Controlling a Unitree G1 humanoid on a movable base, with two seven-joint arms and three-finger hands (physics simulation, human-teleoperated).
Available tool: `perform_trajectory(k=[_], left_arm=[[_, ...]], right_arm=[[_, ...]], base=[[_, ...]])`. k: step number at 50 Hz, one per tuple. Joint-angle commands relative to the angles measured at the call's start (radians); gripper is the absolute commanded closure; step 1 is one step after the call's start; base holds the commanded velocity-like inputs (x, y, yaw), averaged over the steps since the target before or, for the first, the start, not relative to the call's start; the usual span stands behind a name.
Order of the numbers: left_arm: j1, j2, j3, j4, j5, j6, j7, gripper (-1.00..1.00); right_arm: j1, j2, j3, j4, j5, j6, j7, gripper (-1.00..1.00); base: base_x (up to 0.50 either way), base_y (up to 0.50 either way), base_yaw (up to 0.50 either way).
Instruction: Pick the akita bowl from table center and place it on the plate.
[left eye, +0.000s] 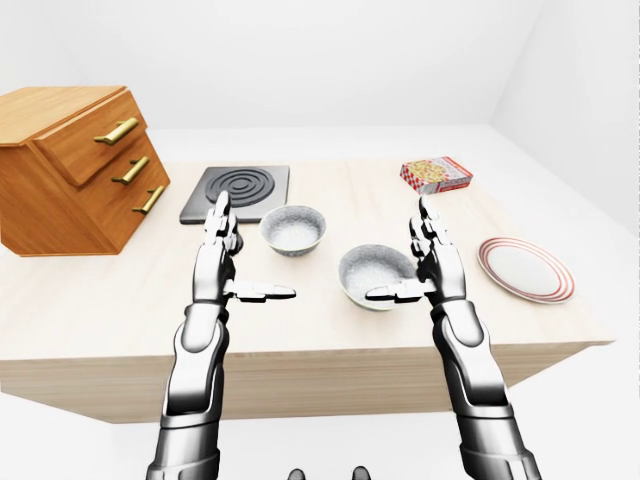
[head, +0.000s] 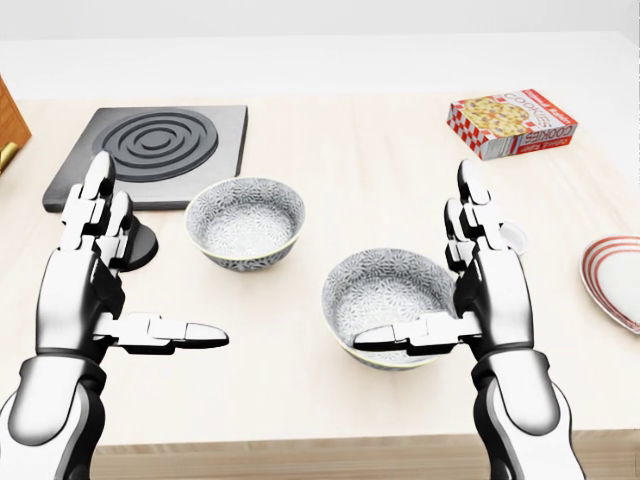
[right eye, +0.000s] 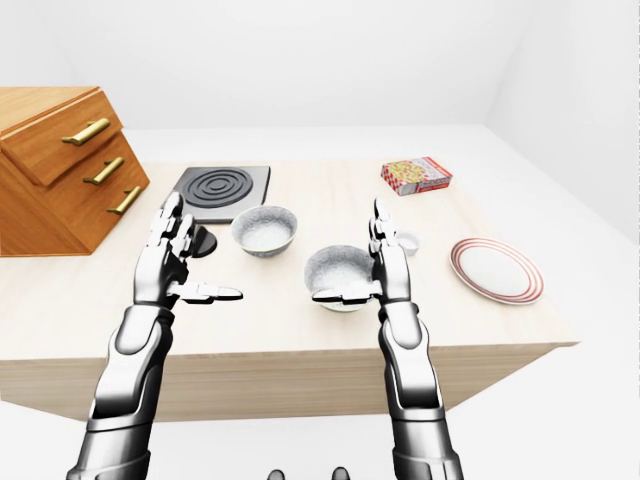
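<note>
Two grey patterned bowls stand on the pale wood table (head: 330, 150). One bowl (head: 245, 222) sits left of the head view's centre, the other bowl (head: 385, 300) lower and to its right. A white plate with red rings (head: 615, 280) lies at the right edge. My right hand (head: 425, 270) is open, fingers upright just right of the lower bowl, thumb reaching across its lower rim. My left hand (head: 150, 260) is open too, left of both bowls and holding nothing.
A dark hob slab (head: 150, 145) lies at the upper left, with a black knob (head: 145, 245) partly behind my left hand. A cookie box (head: 510, 122) sits top right, a small white cup (head: 514, 237) behind my right fingers. A wooden drawer chest (left eye: 75, 165) stands far left.
</note>
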Motion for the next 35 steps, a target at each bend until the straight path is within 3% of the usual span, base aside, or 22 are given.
perform_trajectory(k=[1,16,28,35], left_arm=[[0.001,0.001,0.002,-0.017,0.008,0.000,-0.007,-1.00],[0.002,-0.002,0.000,-0.015,0.010,0.000,-0.006,-1.00],[0.005,-0.002,0.001,-0.020,0.011,0.000,-0.008,-1.00],[0.004,0.000,0.004,-0.026,0.009,0.000,-0.007,-1.00]], right_arm=[[-0.006,0.000,0.001,-0.001,0.003,0.000,0.001,-1.00],[-0.013,0.000,0.002,0.004,0.005,0.000,0.005,-1.00],[-0.021,0.003,0.001,0.016,0.004,0.000,-0.011,-1.00],[-0.006,-0.001,0.004,0.011,-0.005,0.000,-0.006,-1.00]], base=[[0.00,-0.50,0.00],[0.02,-0.50,0.00],[0.33,-0.48,0.00],[0.00,0.00,0.00]])
